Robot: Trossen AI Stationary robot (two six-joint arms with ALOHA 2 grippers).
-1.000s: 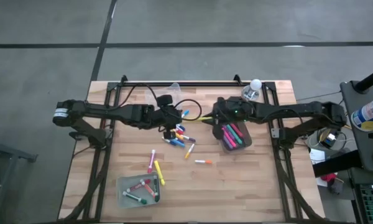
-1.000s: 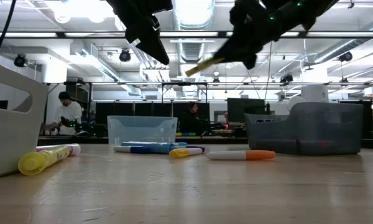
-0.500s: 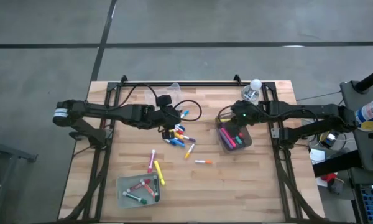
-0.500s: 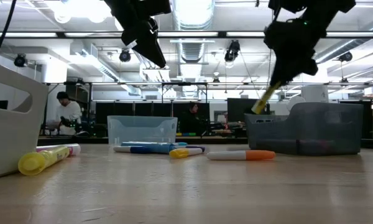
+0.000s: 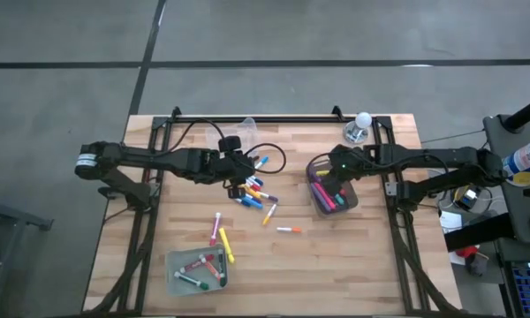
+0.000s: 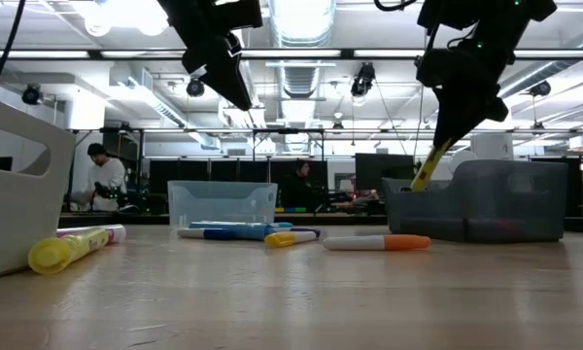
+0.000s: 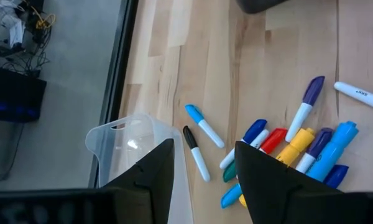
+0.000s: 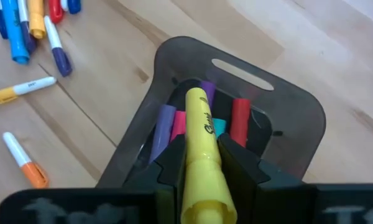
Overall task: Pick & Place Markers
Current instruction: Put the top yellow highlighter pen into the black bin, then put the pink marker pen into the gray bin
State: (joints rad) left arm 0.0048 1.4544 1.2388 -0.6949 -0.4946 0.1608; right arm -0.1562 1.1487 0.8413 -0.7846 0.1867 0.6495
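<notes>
A pile of markers in mixed colours lies on the wooden table's middle, also seen in the left wrist view as the pile. My left gripper hangs open above the pile with nothing between its fingers. My right gripper is shut on a yellow marker over the dark grey bin. That bin holds pink, purple, red and teal markers. My right gripper pinches the yellow marker's barrel between its two fingers, coming steeply from above. The marker runs on along the fingers and slants down. Its free end hangs at the height of the grey bin's rim, over the opening.
A clear bin with several markers stands near the front left. Another clear bin stands behind the pile. Loose markers lie between them: pink and yellow ones and an orange-white one. Black frame rails run along both table sides.
My right gripper has carried the yellow marker from over the table's middle toward the right edge, to above the grey bin. It has tipped from nearly level to steeply down, and the marker's free end has swung down to the bin's rim.
</notes>
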